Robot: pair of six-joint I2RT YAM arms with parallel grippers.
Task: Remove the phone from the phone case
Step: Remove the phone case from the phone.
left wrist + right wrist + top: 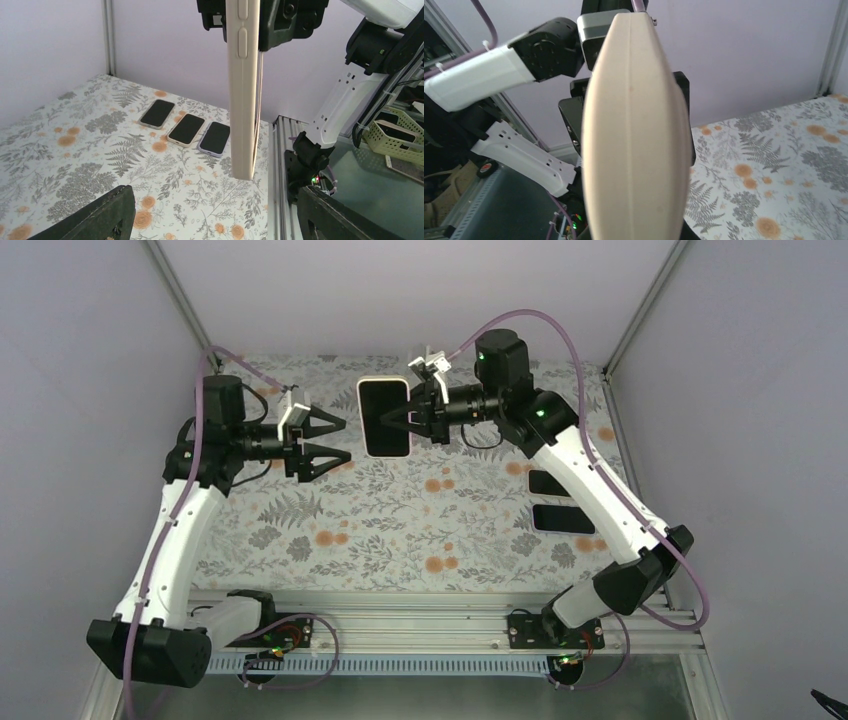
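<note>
The right jaws are clamped on the case (240, 100), holding it in the air over the far part of the desk (400, 530). The phone (384, 420) sits inside the case, its dark screen turned toward the top camera. From the left wrist the case shows edge-on, cream, with its side buttons facing that camera. The left jaws stand wide apart just left of the case, near it but not touching. Three other phones (186, 128) lie side by side, screens up, on the desk's right side.
</note>
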